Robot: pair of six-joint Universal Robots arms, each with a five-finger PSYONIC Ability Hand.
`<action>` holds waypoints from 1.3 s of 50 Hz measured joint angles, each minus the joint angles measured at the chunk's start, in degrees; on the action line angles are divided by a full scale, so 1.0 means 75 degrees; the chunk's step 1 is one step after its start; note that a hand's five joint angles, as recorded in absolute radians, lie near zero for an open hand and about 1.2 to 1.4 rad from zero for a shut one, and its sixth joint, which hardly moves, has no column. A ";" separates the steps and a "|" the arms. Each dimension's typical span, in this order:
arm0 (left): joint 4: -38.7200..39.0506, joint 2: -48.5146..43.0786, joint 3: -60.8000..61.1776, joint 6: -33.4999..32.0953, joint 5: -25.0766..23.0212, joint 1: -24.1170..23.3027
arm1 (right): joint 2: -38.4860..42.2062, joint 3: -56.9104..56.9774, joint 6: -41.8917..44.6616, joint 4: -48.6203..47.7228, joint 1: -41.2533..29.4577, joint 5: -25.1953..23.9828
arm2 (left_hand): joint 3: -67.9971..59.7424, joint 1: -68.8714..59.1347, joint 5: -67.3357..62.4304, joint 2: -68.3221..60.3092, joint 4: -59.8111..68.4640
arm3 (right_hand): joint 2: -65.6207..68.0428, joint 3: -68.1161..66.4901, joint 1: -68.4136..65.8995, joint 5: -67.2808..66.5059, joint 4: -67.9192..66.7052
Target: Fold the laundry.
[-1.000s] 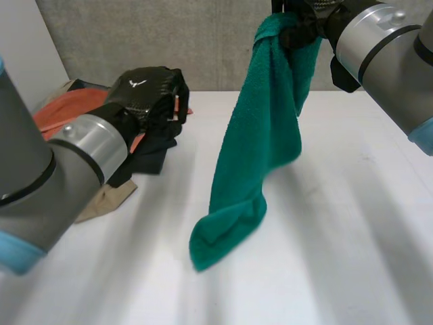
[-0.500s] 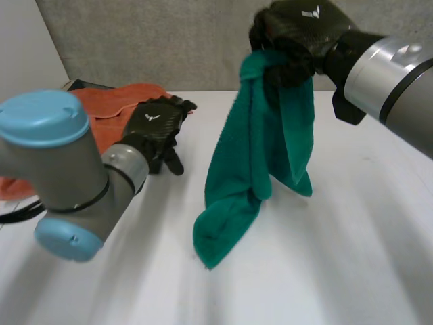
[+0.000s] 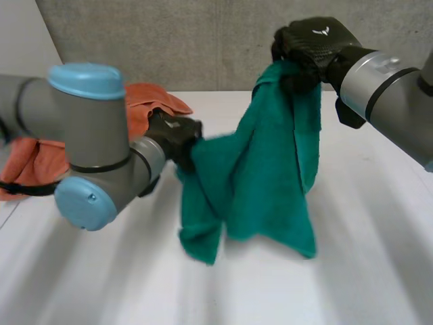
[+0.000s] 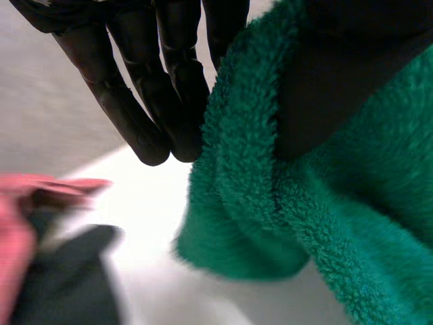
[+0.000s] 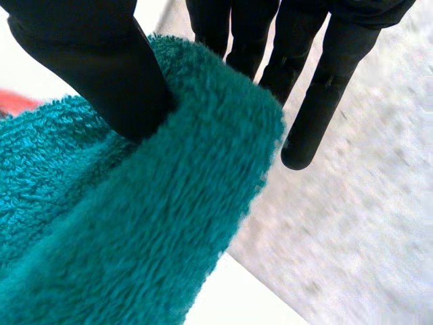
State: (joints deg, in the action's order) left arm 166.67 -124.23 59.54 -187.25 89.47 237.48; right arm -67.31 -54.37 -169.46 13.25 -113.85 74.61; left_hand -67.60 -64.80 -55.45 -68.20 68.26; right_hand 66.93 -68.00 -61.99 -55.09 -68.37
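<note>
A teal towel hangs over the white table, its lower end clear of the tabletop. My right hand holds it up by a top corner; in the right wrist view the thumb pinches the towel against the fingers. My left hand is at the towel's left side edge, about halfway down. Its wrist view has a fold of the towel clamped between the thumb and the fingers.
An orange cloth lies on a pile of clothes at the table's back left, behind my left arm. Pink and dark clothes lie beyond the left fingertips. A grey wall stands behind the table.
My left hand left the clothes pile, swung right and took hold of the towel's side edge. The towel, which hung narrow, now spreads wider. The right hand kept its grip and moved down.
</note>
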 measured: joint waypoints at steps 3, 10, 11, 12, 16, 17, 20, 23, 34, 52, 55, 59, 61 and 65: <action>0.0515 0.0869 0.0860 -0.0062 0.0648 -0.0137 | 0.0359 0.0290 0.0325 0.0383 0.0045 0.0415 | -0.0041 -0.0001 0.0000 -0.0027 0.0007 | 0.0000 0.0000 0.0000 0.0000 0.0000; 0.1780 0.2206 0.3433 -0.0372 0.1426 -0.1078 | 0.0659 -0.0021 0.0652 0.1027 0.0006 0.0548 | -0.0048 -0.0001 0.0000 -0.0035 0.0010 | 0.0000 0.0000 0.0000 0.0000 0.0000; 0.1920 0.2253 0.3720 -0.0407 0.1539 -0.1250 | 0.0659 -0.0145 0.0652 0.1043 -0.0011 0.0522 | -0.0052 -0.0001 0.0000 -0.0035 0.0012 | 0.0000 0.0000 0.0000 0.0000 -0.0001; 0.2078 0.2267 0.4024 -0.0441 0.1691 -0.1471 | 0.0654 -0.0333 0.0649 0.1040 -0.0038 0.0483 | 0.0138 0.0133 0.0127 0.0229 -0.0176 | 0.0000 0.0000 0.0000 0.0000 -0.0001; 0.2418 0.2054 0.4649 -0.0477 0.2228 -0.2166 | 0.0617 -0.1034 0.0635 0.0852 -0.0166 0.0342 | 0.3630 0.3596 0.3291 0.3753 -0.3644 | 0.0000 0.0001 0.0000 0.0000 -0.0001; 0.2429 0.2003 0.4677 -0.0476 0.2309 -0.2238 | 0.0606 -0.1141 0.0634 0.0800 -0.0188 0.0323 | 0.4503 0.4670 0.4315 0.4629 -0.4660 | 0.0000 0.0001 0.0000 0.0000 -0.0001; 0.2356 0.1839 0.4612 -0.0475 0.2590 -0.2379 | 0.0537 -0.1522 0.0632 0.0555 -0.0272 0.0264 | 0.7016 0.7056 0.6735 0.7132 -0.7188 | 0.0000 0.0000 0.0000 0.0000 -0.0001; 0.2186 0.1844 0.4396 -0.0480 0.2716 -0.2246 | 0.0440 -0.1729 0.0632 0.0392 -0.0313 0.0242 | 0.7432 0.7190 0.7065 0.7544 -0.7585 | 0.0000 0.0000 0.0000 0.0000 -0.0001; 0.1615 0.2304 0.3249 -0.0463 0.1457 -0.0265 | -0.0895 -0.2491 0.0617 -0.0265 -0.0356 -0.0401 | 0.7440 0.7191 0.7065 0.7582 -0.7591 | 0.0000 0.0000 0.0000 0.0000 -0.0001; 0.0761 0.0638 0.2462 -0.0420 -0.2102 0.0337 | -0.2671 -0.2874 -0.0437 -0.1345 -0.0531 -0.1775 | 0.7218 0.6802 0.6877 0.7305 -0.7319 | 0.0000 0.0000 0.0000 0.0000 -0.0001; 0.0640 0.0459 0.2333 -0.0424 -0.2346 0.0305 | -0.2549 -0.2809 -0.0478 -0.1342 -0.0431 -0.1699 | 0.2282 0.1216 0.2128 0.2316 -0.2465 | 0.0000 0.0000 0.0000 0.0000 -0.0002; 0.0547 0.0343 0.1893 -0.0415 -0.1879 0.0341 | -0.1845 -0.2523 -0.0231 -0.1297 -0.0146 -0.1256 | 0.0012 -0.0306 -0.0097 0.0015 -0.0016 | 0.0000 0.0000 0.0000 0.0000 -0.0001; 0.0539 0.0345 0.1660 -0.0400 -0.1540 0.0355 | -0.1573 -0.2364 -0.0085 -0.1283 -0.0075 -0.1056 | -0.0026 -0.0306 -0.0097 -0.0018 0.0006 | 0.0000 -0.0001 0.0000 0.0000 -0.0001; 0.0570 0.0496 0.0863 -0.0320 -0.0572 0.0357 | -0.0850 -0.1677 0.0293 -0.1283 0.0015 -0.0363 | -0.0029 -0.0306 -0.0097 -0.0022 0.0007 | 0.0000 0.0001 0.0000 0.0000 -0.0002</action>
State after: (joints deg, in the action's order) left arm 170.94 -120.51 66.01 -189.65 85.18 240.16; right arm -73.69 -66.94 -167.27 3.63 -113.74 71.89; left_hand -67.82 -67.10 -56.17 -68.37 68.31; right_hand 66.93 -67.99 -61.99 -55.09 -68.38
